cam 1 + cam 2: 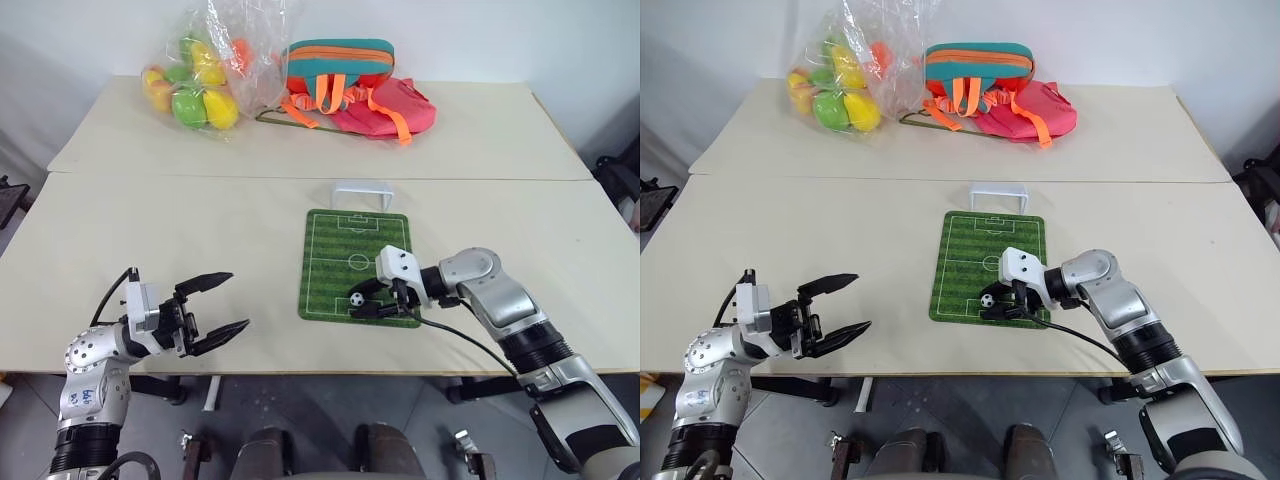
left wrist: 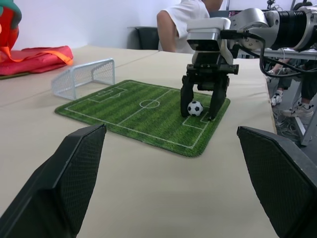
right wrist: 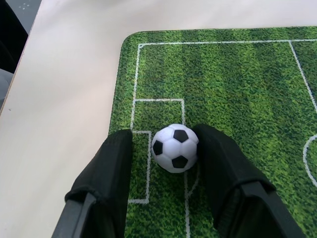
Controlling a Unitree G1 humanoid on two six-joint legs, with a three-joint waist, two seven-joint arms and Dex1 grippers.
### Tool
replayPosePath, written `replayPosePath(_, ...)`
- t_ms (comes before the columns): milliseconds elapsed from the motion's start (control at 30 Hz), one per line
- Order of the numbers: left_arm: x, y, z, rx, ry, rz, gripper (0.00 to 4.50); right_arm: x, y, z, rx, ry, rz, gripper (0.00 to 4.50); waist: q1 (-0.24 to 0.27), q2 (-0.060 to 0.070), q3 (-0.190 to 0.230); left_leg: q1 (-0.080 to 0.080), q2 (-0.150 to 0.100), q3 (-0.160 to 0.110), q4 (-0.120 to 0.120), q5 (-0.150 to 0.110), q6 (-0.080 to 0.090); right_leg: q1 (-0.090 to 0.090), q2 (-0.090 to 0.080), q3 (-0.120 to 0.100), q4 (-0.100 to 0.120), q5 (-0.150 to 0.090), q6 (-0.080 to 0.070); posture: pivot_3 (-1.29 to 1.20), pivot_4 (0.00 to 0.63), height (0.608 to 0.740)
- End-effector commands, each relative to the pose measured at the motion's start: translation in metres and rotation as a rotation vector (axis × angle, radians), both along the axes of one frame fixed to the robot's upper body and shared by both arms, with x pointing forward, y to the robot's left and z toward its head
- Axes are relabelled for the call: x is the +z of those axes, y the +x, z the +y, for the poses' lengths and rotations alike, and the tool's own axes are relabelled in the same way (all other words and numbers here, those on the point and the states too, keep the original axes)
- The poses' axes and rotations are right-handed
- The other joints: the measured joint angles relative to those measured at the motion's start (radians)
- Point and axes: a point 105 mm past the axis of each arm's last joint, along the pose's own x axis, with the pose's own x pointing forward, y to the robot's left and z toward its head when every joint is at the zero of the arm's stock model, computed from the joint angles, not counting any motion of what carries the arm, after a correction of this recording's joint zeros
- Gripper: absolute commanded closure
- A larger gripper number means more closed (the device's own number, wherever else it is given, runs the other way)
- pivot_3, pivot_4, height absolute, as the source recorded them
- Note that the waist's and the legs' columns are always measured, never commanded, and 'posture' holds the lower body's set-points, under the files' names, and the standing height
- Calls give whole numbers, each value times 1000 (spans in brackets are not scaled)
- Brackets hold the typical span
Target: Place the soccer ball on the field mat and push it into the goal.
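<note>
The soccer ball [image 3: 175,148], tiny and white with black patches, rests on the field mat [image 1: 345,245] near the middle of its front edge. My right gripper [image 1: 362,300] reaches down over it from the right. It is part open, and its two black fingers [image 2: 186,96] straddle the ball with a small gap showing on one side only. The goal [image 1: 362,193], a low white frame, stands just past the mat's far edge. My left gripper [image 1: 237,300] is open and empty near the table's front left edge, well clear of the mat.
A clear bag of yellow, green and orange balls [image 1: 200,85] and a pink and teal backpack [image 1: 350,90] lie at the back of the table. A seam [image 1: 200,176] runs across between two tabletops. A person in a white shirt [image 2: 183,25] sits beyond the table.
</note>
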Motion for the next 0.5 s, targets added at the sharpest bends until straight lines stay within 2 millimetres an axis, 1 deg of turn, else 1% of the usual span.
replayPosePath(33, 3, 1, 0, -6, -4, -11, 0, 16, -2, -1, 5, 20, -55, 2344, 0, 0, 0, 0, 0, 0, 0, 0, 0, 0, 0, 0, 0, 0, 0, 0, 150, 740)
replayPosePath(200, 3, 2, 0, -12, -4, -11, 0, 38, -3, 3, 17, 39, -120, 2344, 0, 0, 0, 0, 0, 0, 0, 0, 0, 0, 0, 0, 0, 0, 0, 0, 150, 740)
replayPosePath(333, 3, 3, 0, -16, -3, -10, 0, 50, -8, 6, 23, 44, -147, 2344, 1, 0, 0, 0, 0, 0, 0, 0, 0, 0, 0, 0, 0, 0, 0, 0, 150, 740)
replayPosePath(433, 3, 4, 0, -19, -2, -10, 0, 56, -15, 7, 20, 57, -135, 2912, 1, 0, 0, 0, 0, 0, 0, 0, 0, 0, 0, 0, 0, 0, 0, 0, 150, 740)
replayPosePath(467, 3, 4, 0, -22, -2, -11, 0, 56, -22, 7, 40, 55, -129, 3332, 1, 0, 0, 0, 0, 0, 0, 0, 0, 0, 0, 0, 0, 0, 0, 0, 150, 740)
replayPosePath(500, 4, 4, 0, -25, -1, -10, 0, 54, -31, 7, 59, 47, -119, 3592, 3, 0, 0, 0, 0, 0, 0, 0, 0, 0, 0, 0, 0, 0, 0, 0, 150, 740)
